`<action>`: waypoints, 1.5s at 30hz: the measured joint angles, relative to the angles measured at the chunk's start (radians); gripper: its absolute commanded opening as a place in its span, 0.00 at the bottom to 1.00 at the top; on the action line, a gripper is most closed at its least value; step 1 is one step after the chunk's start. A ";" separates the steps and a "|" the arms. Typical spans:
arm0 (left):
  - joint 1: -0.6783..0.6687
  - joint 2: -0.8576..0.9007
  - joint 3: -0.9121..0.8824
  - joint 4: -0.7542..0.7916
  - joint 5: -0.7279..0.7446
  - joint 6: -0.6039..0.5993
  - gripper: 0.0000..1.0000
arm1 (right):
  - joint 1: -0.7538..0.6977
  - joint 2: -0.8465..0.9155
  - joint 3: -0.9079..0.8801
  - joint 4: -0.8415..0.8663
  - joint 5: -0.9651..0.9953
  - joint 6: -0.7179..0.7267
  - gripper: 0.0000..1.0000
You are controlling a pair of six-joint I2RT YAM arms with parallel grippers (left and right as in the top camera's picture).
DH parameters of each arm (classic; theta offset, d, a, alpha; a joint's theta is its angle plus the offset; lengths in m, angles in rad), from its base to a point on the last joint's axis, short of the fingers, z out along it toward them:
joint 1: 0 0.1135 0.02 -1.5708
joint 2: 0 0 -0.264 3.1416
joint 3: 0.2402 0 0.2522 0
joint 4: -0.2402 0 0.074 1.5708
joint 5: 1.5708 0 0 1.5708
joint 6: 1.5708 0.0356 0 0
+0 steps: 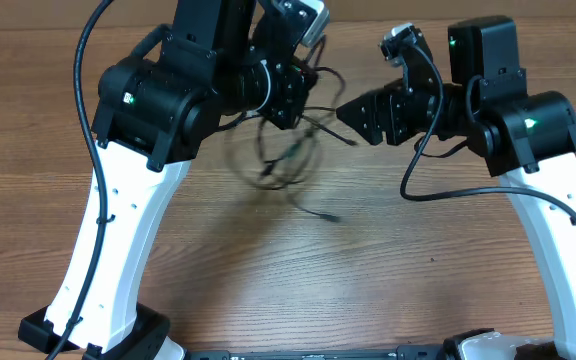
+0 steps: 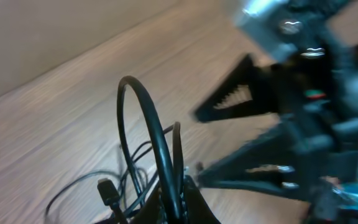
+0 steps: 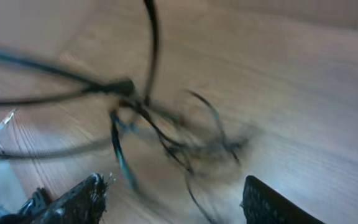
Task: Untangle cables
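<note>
Left gripper is clamped shut on the cables, tangle dangling far-centre beside the gaping, empty right gripper: pinch one loose strand, pull right slowly.

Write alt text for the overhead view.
The left gripper, fingers shut, holds a tangle of thin black cables over the wooden table. The right gripper, fingers open and empty, points at the tangle from beside it.

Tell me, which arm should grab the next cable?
Probably the right arm: its jaws stand open, pointing at the cables. The left arm is busy, jaws shut on them.
</note>
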 measured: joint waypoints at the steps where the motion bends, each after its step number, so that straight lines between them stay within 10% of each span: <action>1: 0.000 -0.001 0.000 0.007 0.029 0.000 0.04 | 0.000 0.000 0.000 0.025 -0.005 -0.008 0.69; 4: 0.000 -0.006 0.000 0.020 0.099 0.003 0.04 | 0.000 0.000 0.000 0.098 -0.017 -0.023 0.60; 8: 0.000 -0.024 0.000 0.025 0.149 0.007 0.04 | 0.000 0.000 0.000 0.158 -0.026 -0.034 0.04; 45: -0.006 -0.050 0.000 -0.014 -0.176 0.014 0.06 | 0.017 -0.001 0.004 -0.011 0.055 -0.042 0.04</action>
